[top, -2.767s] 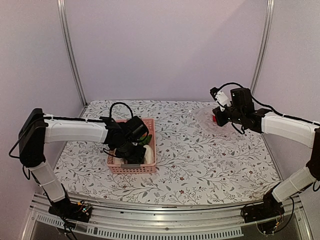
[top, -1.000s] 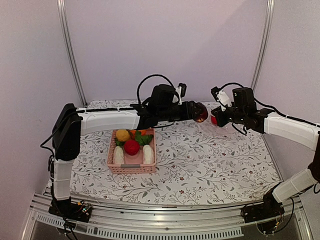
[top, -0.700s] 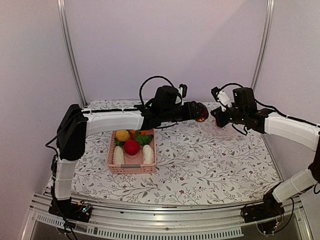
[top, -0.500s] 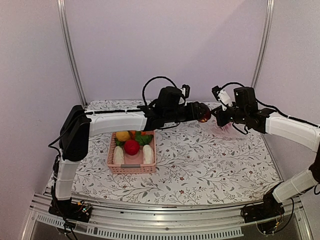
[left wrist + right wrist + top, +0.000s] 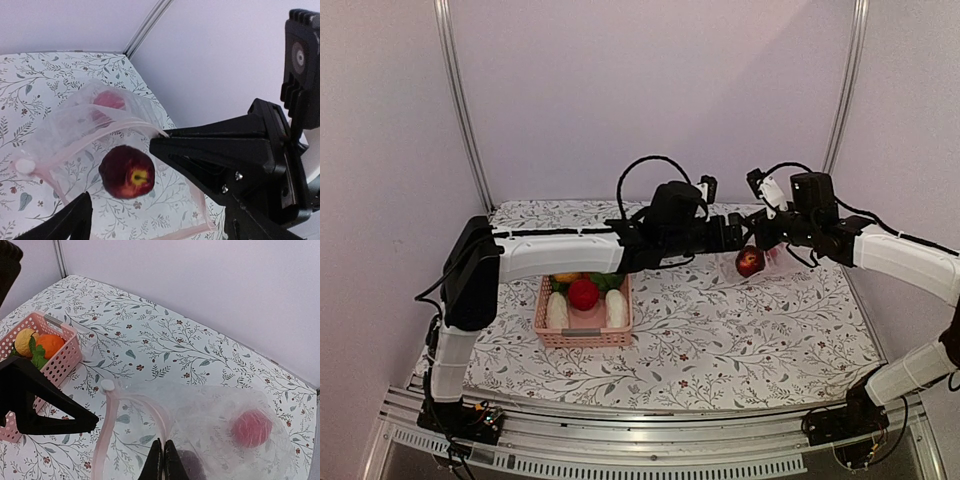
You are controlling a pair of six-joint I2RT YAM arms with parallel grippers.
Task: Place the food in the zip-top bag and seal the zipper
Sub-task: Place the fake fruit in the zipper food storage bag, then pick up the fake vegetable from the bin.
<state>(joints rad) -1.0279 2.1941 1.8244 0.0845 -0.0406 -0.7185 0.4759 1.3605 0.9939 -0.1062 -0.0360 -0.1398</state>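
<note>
Your left gripper (image 5: 155,220) stands with its jaws spread wide and empty at the bag's mouth, a maroon apple (image 5: 126,172) free between them and inside the open bag (image 5: 90,125) — in the top view that apple (image 5: 750,262) sits just below the right gripper (image 5: 767,232). Your right gripper (image 5: 163,460) has its jaws pinched shut on the bag's upper edge, holding the mouth up off the floral surface (image 5: 720,320). The pinkish zipper (image 5: 112,410) loops around the opening, its white slider at the left end. A red piece (image 5: 251,428) already lies deep in the bag. Back at the pink basket (image 5: 584,335), a red ball (image 5: 583,293) and two white pieces (image 5: 557,310) wait.
</note>
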